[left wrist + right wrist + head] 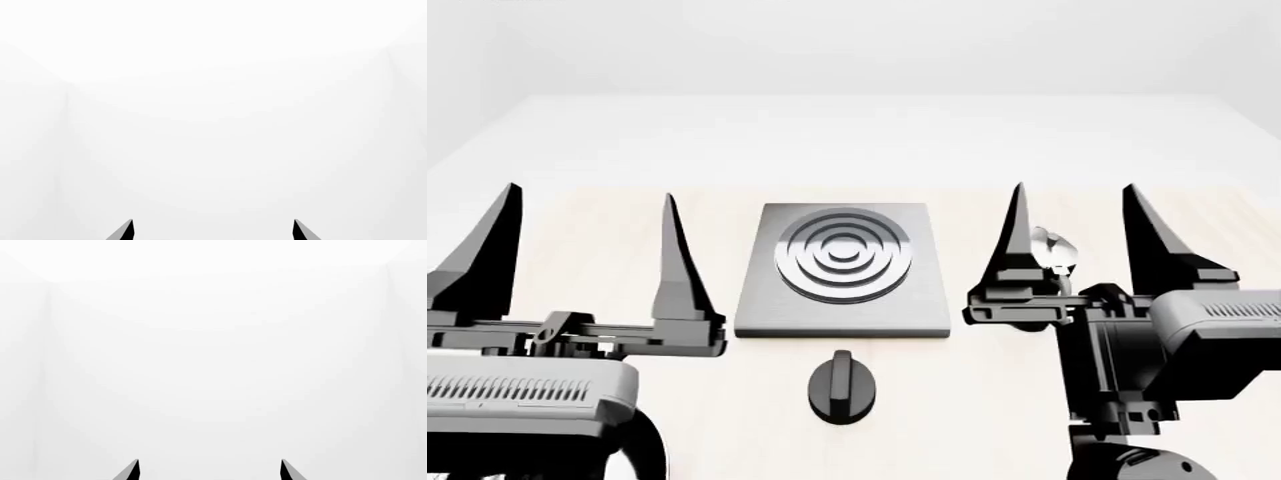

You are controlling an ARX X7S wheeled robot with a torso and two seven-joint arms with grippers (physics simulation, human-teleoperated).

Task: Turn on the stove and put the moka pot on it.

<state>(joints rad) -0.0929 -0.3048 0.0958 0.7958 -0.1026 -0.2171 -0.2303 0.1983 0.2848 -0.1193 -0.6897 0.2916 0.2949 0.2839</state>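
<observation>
Moka pot (1054, 252): only its shiny silver top and a bit of its black base show, on the pale wooden table (988, 400) to the right of the stove; the rest is hidden behind the right gripper's inner finger.
Stove (845, 268): flat grey square plate with concentric rings, lying at the middle of the table between the two grippers.
Knob (842, 386): round and black, on the table just in front of the plate's near edge, apart from it.
Left gripper (590, 225): fingers spread wide and pointing up and away, nothing between them; well left of the plate.
Right gripper (1074, 218): fingers parted, empty, raised in front of the pot; whether it touches the pot cannot be told.
Wrist views: both show only dark fingertips, left (130, 231) and right (133, 471), held apart against white walls.
</observation>
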